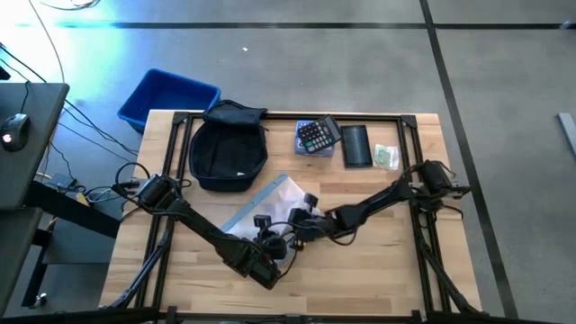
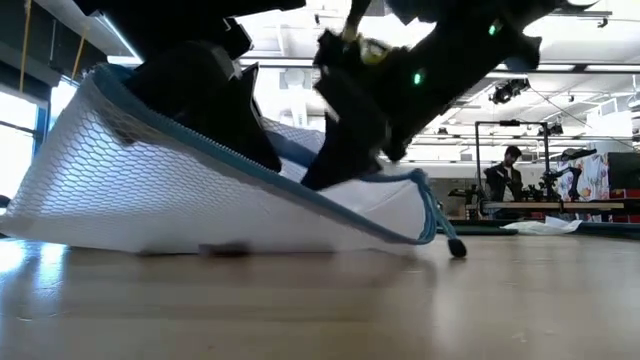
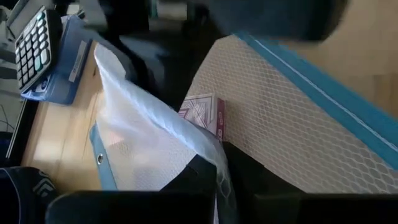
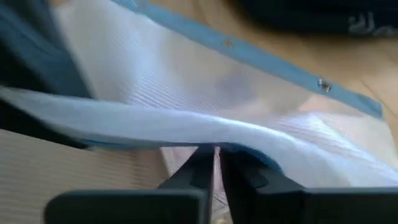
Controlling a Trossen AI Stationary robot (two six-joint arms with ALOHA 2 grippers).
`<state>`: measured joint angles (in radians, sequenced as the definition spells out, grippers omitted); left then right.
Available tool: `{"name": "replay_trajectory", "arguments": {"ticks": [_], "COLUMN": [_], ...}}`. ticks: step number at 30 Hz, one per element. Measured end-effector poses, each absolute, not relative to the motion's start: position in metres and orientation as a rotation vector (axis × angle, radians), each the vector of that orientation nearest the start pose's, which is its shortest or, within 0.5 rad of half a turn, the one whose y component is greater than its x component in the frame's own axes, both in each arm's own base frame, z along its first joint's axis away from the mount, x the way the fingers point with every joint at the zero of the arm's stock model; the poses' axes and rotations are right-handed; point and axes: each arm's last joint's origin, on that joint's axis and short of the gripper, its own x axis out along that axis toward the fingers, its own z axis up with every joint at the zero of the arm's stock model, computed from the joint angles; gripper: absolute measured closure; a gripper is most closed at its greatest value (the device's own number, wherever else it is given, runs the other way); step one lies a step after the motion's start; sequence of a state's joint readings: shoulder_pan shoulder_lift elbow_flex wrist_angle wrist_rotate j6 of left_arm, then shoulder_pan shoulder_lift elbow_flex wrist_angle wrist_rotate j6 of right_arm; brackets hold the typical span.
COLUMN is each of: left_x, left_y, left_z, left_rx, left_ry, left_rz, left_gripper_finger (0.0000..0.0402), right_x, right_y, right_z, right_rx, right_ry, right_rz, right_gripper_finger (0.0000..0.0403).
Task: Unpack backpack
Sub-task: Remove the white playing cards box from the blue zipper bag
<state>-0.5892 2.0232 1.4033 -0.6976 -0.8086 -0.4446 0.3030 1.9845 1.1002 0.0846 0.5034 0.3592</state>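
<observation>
A flat mesh pouch [image 1: 270, 205] with blue trim lies tilted on the table in front of the dark backpack [image 1: 229, 148]. Its lower side rests on the wood [image 2: 230, 245] and its mouth is raised. A printed card [image 3: 203, 114] shows inside it. My left gripper [image 3: 219, 167] comes from the near left and is shut on the pouch's white layer. My right gripper [image 4: 216, 153] reaches in from the right and is shut on the pouch's edge. The backpack rests flat on its back near the far edge, untouched. My left gripper pinches the pouch's white translucent layer [image 3: 210, 148] at the open mouth between its two fingers, and the mesh layer [image 3: 280, 124] stands apart from it. The pouch is tilted, its lower side on the table. My right gripper pinches the pale upper edge of the pouch [image 4: 211, 140] between its two fingers, which lie across that edge. The blue-trimmed side with snaps [image 4: 320, 84] lies beyond the fingers.
A calculator [image 1: 317, 135] on a blue case, a black flat pouch [image 1: 356, 145] and a small greenish packet [image 1: 387, 157] lie along the far edge. A blue bin [image 1: 167, 95] stands off the table's far left corner. A person [image 2: 508, 172] sits in the room behind.
</observation>
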Motion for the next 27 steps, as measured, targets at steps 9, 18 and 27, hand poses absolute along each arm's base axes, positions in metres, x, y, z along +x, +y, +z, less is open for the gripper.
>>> {"name": "replay_trajectory", "arguments": {"ticks": [9, 18, 27], "left_x": [0.337, 0.337, 0.337], "left_y": [-0.200, -0.200, -0.200], "left_z": [0.162, 0.163, 0.163], "left_rx": [0.444, 0.451, 0.451], "left_ry": [0.926, 0.918, 0.915], "left_rz": [0.394, 0.402, 0.403], "left_gripper_finger": [0.0401, 0.0401, 0.0402], "right_x": [0.382, 0.340, 0.332], "right_y": [0.086, 0.107, 0.111], "right_z": [0.111, 0.147, 0.187], "right_rx": [0.125, -0.065, 0.160], "right_ry": [0.848, 1.007, 0.877], "right_rz": [-0.168, -0.208, -0.243], "right_gripper_finger": [0.0401, 0.0403, 0.0352]}}
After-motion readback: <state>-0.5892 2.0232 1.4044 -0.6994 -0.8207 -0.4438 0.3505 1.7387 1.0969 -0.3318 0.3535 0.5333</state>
